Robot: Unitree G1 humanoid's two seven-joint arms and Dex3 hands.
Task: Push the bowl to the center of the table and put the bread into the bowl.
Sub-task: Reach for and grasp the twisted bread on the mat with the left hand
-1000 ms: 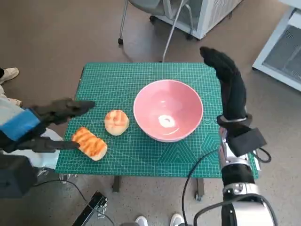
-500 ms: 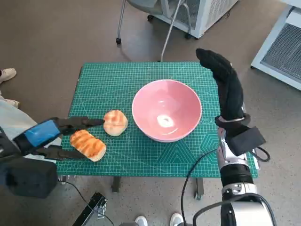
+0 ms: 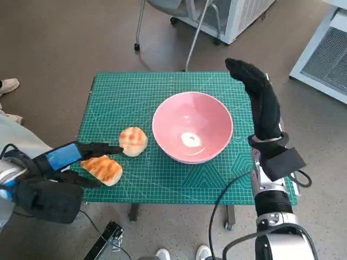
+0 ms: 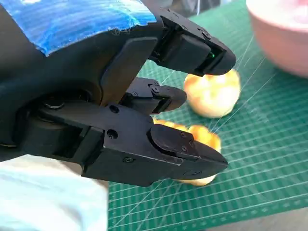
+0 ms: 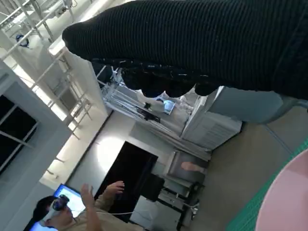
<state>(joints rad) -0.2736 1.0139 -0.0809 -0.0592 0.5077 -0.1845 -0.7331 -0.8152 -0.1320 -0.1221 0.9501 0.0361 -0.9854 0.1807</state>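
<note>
One pink bowl (image 3: 193, 127) is sitting empty near the middle of the green cutting mat (image 3: 162, 92) that is covering the small table, nearer its right side. Two pieces of bread are lying to the bowl's left: a round bun (image 3: 133, 141) just beside the bowl's rim, and an elongated toasted loaf (image 3: 103, 169) nearer the mat's front left corner. The left hand (image 3: 65, 157), black with blue tape, is reaching over the loaf with its fingers (image 4: 192, 48) apart, one stretching above the loaf toward the bun and another passing in front of it; whether they are touching the loaf cannot be told, and nothing is being lifted. The right hand (image 3: 260, 97) in the black glove is standing over the mat's right edge beside the bowl, fingers extended together and holding nothing. A person (image 5: 72, 211) with a raised hand is showing in the right wrist view, far off.
</note>
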